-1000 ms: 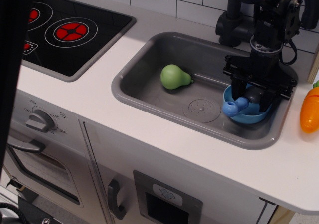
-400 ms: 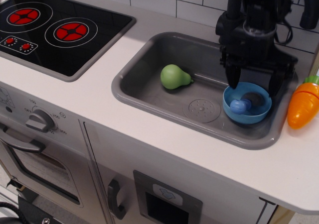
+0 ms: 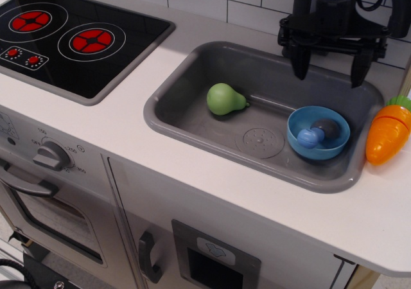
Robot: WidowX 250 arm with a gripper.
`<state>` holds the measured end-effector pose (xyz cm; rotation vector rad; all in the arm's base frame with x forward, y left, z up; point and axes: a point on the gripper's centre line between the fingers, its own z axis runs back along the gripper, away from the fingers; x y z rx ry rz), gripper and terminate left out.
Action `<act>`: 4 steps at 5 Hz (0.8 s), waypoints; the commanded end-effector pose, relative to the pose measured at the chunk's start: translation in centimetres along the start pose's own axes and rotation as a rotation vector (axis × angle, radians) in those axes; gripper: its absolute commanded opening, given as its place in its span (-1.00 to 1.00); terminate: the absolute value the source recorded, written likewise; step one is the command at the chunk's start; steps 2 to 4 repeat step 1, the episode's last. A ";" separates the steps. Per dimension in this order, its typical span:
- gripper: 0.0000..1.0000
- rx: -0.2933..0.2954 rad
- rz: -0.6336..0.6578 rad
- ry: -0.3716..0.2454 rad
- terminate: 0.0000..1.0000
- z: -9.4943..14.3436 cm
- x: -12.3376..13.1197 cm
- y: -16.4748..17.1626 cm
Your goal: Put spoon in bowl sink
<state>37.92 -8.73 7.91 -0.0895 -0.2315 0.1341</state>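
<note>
Where the spoon (image 3: 316, 132) lies, we see its dark grey head and light-blue knobbed handle inside the light-blue bowl (image 3: 336, 149), at the sink's (image 3: 192, 54) right end. Above, the gripper (image 3: 331, 62) hangs with fingers spread, empty.

One of each at the toy kitchen sink.
One grey sink (image 3: 186, 119) holds one green pear (image 3: 225, 99), one blue bowl (image 3: 318, 132) and one spoon (image 3: 316, 132); one orange carrot (image 3: 387, 131), one two-ring hob (image 3: 77, 35).
</note>
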 end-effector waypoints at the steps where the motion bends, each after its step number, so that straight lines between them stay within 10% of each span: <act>1: 1.00 -0.028 0.000 -0.077 1.00 2.7 1.5 -0.5; 4: 1.00 -0.028 0.000 -0.077 1.00 2.7 1.5 -0.5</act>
